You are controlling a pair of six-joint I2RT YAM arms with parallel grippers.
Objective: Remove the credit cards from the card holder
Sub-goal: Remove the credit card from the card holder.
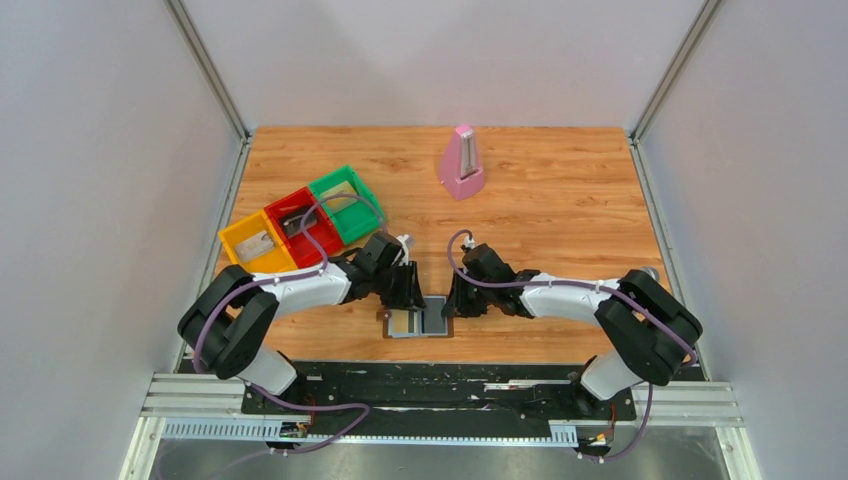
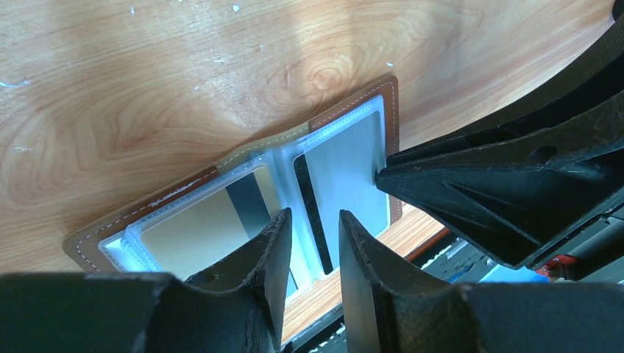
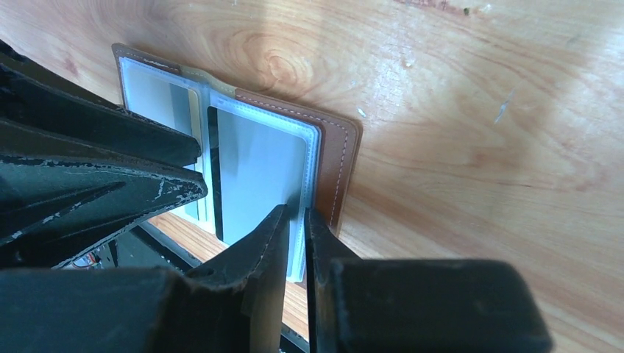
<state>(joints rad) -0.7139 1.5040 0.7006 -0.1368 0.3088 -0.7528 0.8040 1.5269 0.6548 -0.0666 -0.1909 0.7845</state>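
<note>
Credit cards (image 2: 346, 173): two, in one open card holder (image 2: 353, 110).

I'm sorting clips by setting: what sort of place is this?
Probably a robot lab test cell: grey walls enclose a wood-look table, with a left arm and right arm mounted on a metal rail at its near edge.

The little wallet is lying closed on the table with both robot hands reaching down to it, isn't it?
Not quite. The card holder lies open, not closed. The left wrist view shows both its pages, with a gold-tan card in one sleeve and a grey-silver card in the other. The rest is right: it lies on the table, with the left gripper and the right gripper reaching down to it.
</note>
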